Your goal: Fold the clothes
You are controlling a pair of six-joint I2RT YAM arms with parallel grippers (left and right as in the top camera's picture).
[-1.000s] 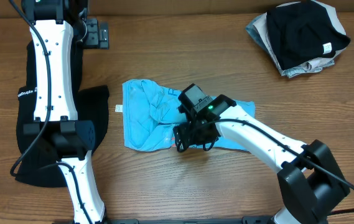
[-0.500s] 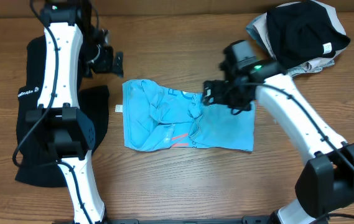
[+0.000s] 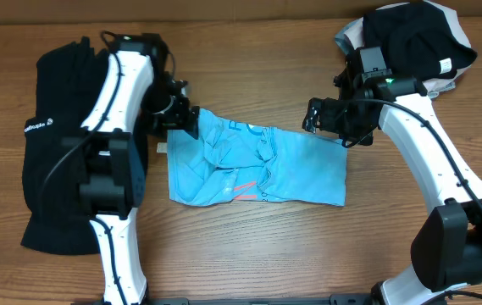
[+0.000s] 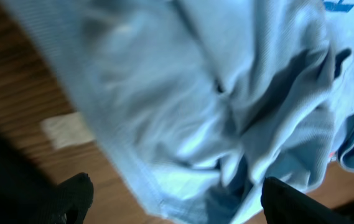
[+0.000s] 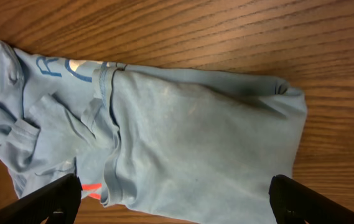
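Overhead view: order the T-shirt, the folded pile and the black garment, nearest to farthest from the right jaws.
1. T-shirt: closest, its top right edge lies right by them.
2. Folded pile: top right of the table.
3. Black garment: far left, beyond the T-shirt.

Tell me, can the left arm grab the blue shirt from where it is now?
Probably yes. The left gripper is open and sits right over the upper-left corner of the blue T-shirt. Nothing lies between them, so the way looks free.
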